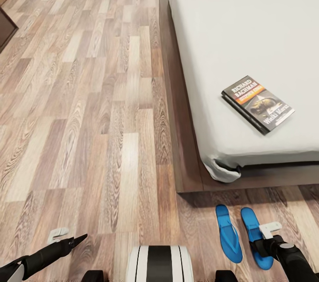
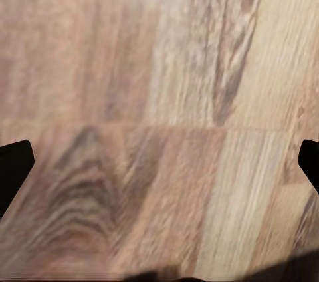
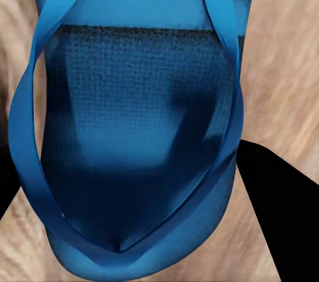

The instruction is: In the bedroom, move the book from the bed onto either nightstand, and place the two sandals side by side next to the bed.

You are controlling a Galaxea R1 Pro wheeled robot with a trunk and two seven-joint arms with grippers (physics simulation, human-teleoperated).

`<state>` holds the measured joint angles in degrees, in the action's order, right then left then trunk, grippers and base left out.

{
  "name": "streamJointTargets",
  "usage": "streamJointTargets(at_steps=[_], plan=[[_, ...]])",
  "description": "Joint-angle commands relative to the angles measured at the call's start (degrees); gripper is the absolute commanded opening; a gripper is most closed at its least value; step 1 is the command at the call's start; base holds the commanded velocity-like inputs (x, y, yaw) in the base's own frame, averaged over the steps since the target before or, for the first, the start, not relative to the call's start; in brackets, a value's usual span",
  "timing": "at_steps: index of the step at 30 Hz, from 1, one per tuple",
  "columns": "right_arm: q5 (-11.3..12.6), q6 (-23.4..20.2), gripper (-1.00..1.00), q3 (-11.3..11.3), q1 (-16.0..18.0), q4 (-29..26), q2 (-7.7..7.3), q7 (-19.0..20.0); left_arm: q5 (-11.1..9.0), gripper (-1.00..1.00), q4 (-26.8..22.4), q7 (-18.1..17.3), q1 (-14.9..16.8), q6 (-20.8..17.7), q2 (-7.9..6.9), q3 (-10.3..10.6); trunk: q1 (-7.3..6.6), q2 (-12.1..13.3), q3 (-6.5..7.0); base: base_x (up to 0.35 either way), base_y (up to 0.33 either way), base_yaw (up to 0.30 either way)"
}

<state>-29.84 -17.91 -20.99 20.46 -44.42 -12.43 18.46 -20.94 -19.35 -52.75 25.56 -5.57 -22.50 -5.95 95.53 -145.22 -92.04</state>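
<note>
My right gripper (image 1: 266,240) hangs right over the outer sandal (image 1: 257,237), down at about five o'clock in the head view, just off the foot corner of the bed (image 1: 248,29). In the right wrist view the sandal (image 3: 139,129) lies straight ahead between my fingers (image 3: 279,222), which stand apart on either side of its sole; the straps meet at the toe post near me and the long axis runs directly away along my line of reach. Whether the pads touch the edges I cannot tell, but nothing is clamped. The other sandal (image 1: 228,233) lies just beside the first, toward the nine o'clock side, both pointing roughly at six, away from the bed frame, close to parallel. So the pair looks nearly set, and my guess is that any nudge left belongs to this right arm, since it is far nearer. My left gripper (image 1: 73,242) hovers at seven o'clock over bare floor (image 1: 88,95), fingers (image 2: 13,165) spread wide, holding nothing. The book (image 1: 258,103) lies flat on the mattress at two o'clock, near the foot edge, its long axis slanting from ten to four, closer to my right arm than my left.
</note>
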Motion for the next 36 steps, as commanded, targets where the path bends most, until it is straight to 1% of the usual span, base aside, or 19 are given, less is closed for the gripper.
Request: streamJointTargets(at_steps=[1,6,12,17,32,36], plan=[[-0.57,-0.13,-1.00,-0.21,0.02,-0.12,0.04,0.52,-0.33,1.00,0.01,-0.25,0.02,-0.58,0.00,-0.12,0.01,-0.03,-0.26,0.000,0.000,0.000],[-0.57,-0.03,-1.00,-0.22,0.02,-0.14,0.03,0.52,-0.33,1.00,0.01,-0.24,0.02,-0.58,0.00,-0.12,0.14,-0.09,-1.37,0.000,0.000,0.000],[-0.57,-0.02,-1.00,-0.24,0.02,-0.14,0.03,0.51,-0.33,1.00,0.01,-0.29,0.02,-0.58,0.00,-0.12,0.14,-0.09,-1.37,0.009,0.001,0.000],[-0.57,-0.02,-1.00,-0.22,0.02,-0.14,0.03,0.48,-0.33,1.00,0.01,-0.25,0.02,-0.58,0.00,-0.12,0.14,-0.09,-1.37,0.155,0.050,0.000],[-0.57,0.07,-1.00,-0.27,0.02,-0.19,0.03,0.54,-0.33,1.00,0.01,-0.24,0.02,-0.50,0.00,-0.12,0.14,-0.09,-1.37,0.014,0.002,0.000],[-0.57,0.21,-1.00,-0.35,0.02,-0.97,0.05,0.53,-0.33,1.00,0.01,-0.24,0.04,-0.50,0.00,-0.12,0.14,-0.09,-1.37,0.000,0.000,0.000]])
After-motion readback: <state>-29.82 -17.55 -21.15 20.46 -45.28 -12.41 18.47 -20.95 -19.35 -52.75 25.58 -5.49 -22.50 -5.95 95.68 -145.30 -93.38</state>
